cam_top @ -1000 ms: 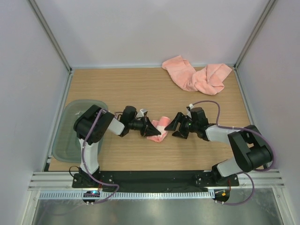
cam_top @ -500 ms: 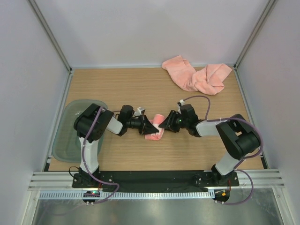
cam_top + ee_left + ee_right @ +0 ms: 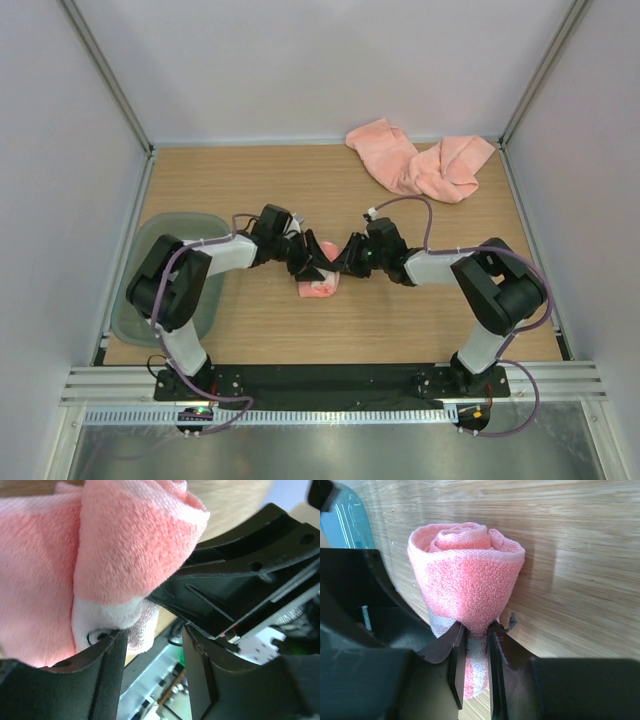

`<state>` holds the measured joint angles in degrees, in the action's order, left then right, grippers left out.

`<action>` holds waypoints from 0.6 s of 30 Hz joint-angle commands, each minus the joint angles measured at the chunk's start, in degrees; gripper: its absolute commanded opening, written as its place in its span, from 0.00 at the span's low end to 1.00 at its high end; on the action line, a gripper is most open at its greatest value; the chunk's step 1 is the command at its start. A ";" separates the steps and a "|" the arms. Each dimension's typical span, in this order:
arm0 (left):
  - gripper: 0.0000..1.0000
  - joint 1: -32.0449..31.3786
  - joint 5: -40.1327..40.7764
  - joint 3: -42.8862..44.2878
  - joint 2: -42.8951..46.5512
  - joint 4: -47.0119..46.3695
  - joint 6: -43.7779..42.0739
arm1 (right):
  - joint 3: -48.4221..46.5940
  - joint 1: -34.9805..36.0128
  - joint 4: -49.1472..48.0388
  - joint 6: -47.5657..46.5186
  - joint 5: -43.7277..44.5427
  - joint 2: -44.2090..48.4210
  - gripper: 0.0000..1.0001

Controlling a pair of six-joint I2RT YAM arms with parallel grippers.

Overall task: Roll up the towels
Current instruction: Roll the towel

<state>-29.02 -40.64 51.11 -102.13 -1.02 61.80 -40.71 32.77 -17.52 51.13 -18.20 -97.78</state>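
Note:
A rolled salmon-pink towel [image 3: 318, 287] sits between the two grippers at the middle of the table. In the right wrist view the roll [image 3: 467, 575] shows its spiral end, and my right gripper [image 3: 476, 645] is shut on its lower part, pinching the paler band. My left gripper [image 3: 152, 645] is open with nothing in the gap; the towel [image 3: 115, 555] only rests against the tip of its left finger [image 3: 107, 680]. From above, the left gripper [image 3: 312, 262] and the right gripper [image 3: 340, 266] meet nearly tip to tip over the roll. More towels [image 3: 420, 162] lie crumpled at the back right.
A translucent grey-green tray [image 3: 140, 290] stands at the table's left edge, beside the left arm. The right gripper's black body [image 3: 250, 580] fills the left wrist view close ahead. White walls and metal posts enclose the table on three sides.
The right gripper moved left and closed on the rolled towel. The left gripper let go and opened. The left arm's elbow swung frontward and left, and the roll shifted slightly left.

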 commanded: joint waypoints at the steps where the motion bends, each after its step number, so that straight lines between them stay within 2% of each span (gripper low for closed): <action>1: 0.50 -1.13 12.59 4.50 3.41 21.12 -10.20 | -1.57 1.33 6.18 -3.41 5.54 -0.75 0.17; 5: 0.53 -3.06 26.18 9.61 6.76 33.32 -14.51 | -2.09 1.85 7.76 -3.76 6.59 -0.49 0.16; 9: 0.57 -3.06 35.87 9.89 10.45 37.84 -16.79 | -2.36 2.03 8.29 -4.11 6.77 -0.48 0.16; 14: 0.57 -2.98 37.13 8.31 9.84 36.62 -17.86 | -2.53 2.29 8.64 -4.46 6.60 -0.31 0.16; 18: 0.59 -3.06 34.76 4.01 9.84 28.63 -17.77 | -2.62 2.47 8.64 -4.55 6.51 -0.31 0.16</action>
<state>-32.12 -7.05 57.36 -92.75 31.83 45.56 -42.96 34.57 -13.85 49.60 -15.42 -97.76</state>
